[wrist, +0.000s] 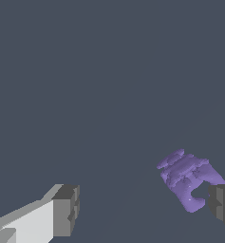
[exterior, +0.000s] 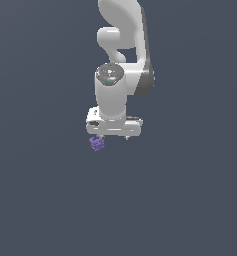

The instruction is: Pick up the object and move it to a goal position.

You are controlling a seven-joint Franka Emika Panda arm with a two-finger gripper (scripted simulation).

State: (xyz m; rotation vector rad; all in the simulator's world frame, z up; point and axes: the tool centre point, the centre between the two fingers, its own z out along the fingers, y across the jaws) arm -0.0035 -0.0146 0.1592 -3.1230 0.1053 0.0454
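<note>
The object [exterior: 97, 144] is a tiny purple, lumpy item lying on the dark grey floor, just below the white hand's side toward the exterior view's left. In the wrist view the object [wrist: 187, 178] lies close beside one dark fingertip [wrist: 221, 205], inside the gap between the fingers but far off its middle. My gripper [wrist: 145, 209] is open, its other fingertip [wrist: 66, 209] standing wide apart, with nothing held. In the exterior view the fingertips just show below the hand's lower edge.
The white arm [exterior: 122, 55] rises above the hand toward the top of the exterior view. A plain dark grey floor [exterior: 180, 200] surrounds everything.
</note>
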